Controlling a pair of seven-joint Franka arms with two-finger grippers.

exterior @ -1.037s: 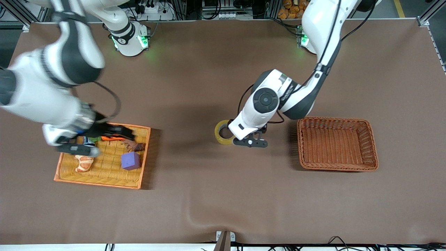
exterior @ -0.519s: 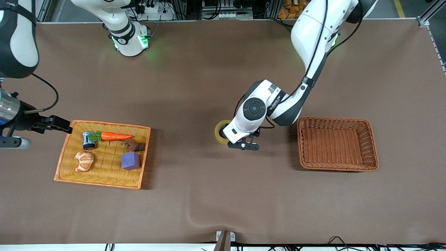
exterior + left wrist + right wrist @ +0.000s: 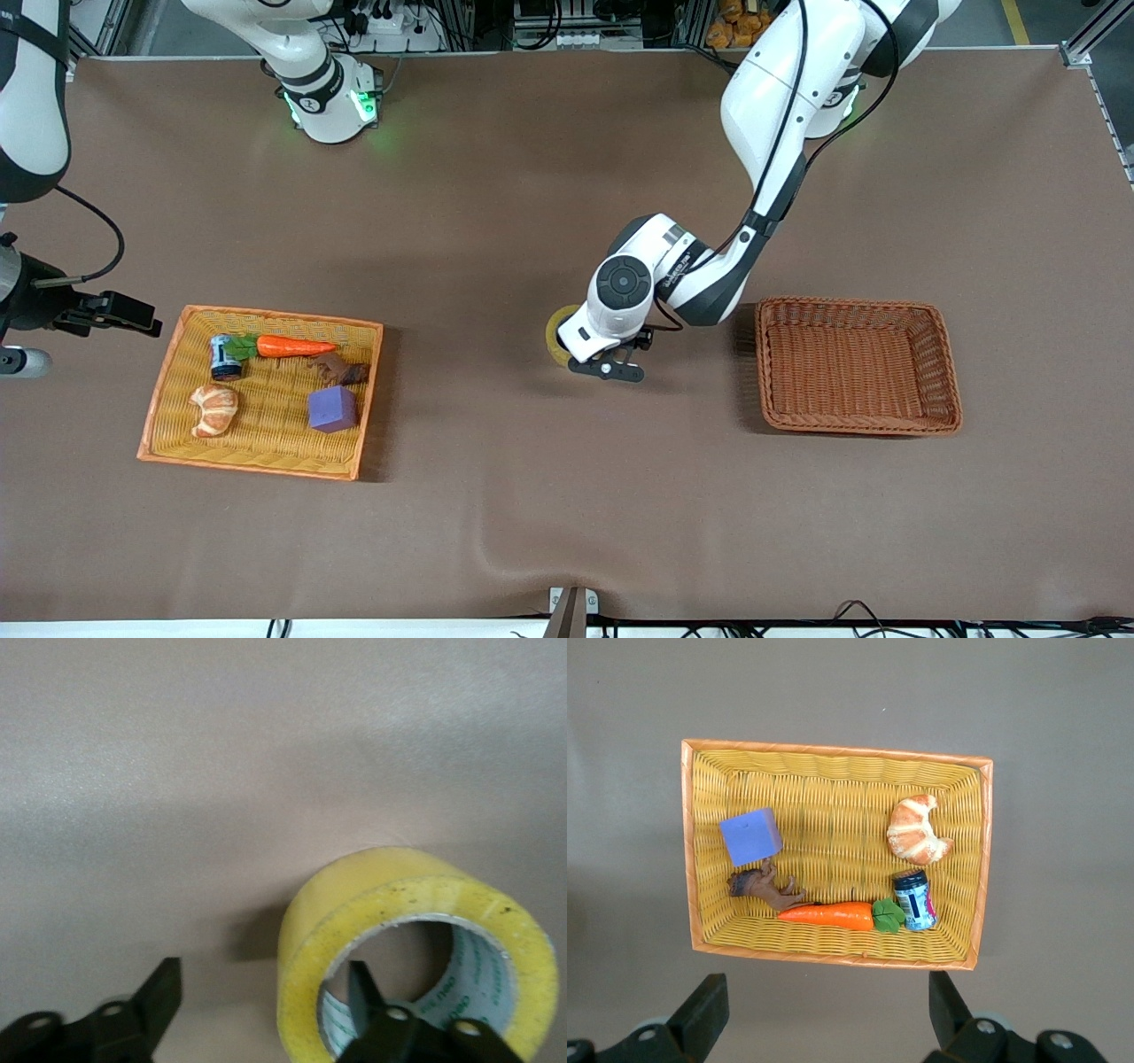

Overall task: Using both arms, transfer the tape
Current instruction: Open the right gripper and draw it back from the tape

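Observation:
The tape (image 3: 558, 333), a yellow roll with a pale core, lies flat on the brown table about midway between the two baskets. My left gripper (image 3: 592, 359) is down on it and hides most of it from the front camera. In the left wrist view the tape (image 3: 310, 930) has one finger (image 3: 361, 992) inside its core and the other finger (image 3: 164, 988) outside. The left gripper (image 3: 263, 979) is open, and a gap shows between the outer finger and the roll's wall. My right gripper (image 3: 133, 315) hangs open and empty (image 3: 824, 1001) off the yellow tray's edge at the right arm's end.
The yellow woven tray (image 3: 266, 467) (image 3: 833, 749) holds a carrot (image 3: 292, 346), a purple cube (image 3: 332, 408), a croissant (image 3: 213, 409), a small can (image 3: 221, 355) and a brown toy (image 3: 341, 369). An empty brown wicker basket (image 3: 842, 302) stands beside the tape toward the left arm's end.
The right arm pulled back from over the tray toward its end of the table. The left gripper slid onto the tape, one finger entering the core, and its jaws narrowed.

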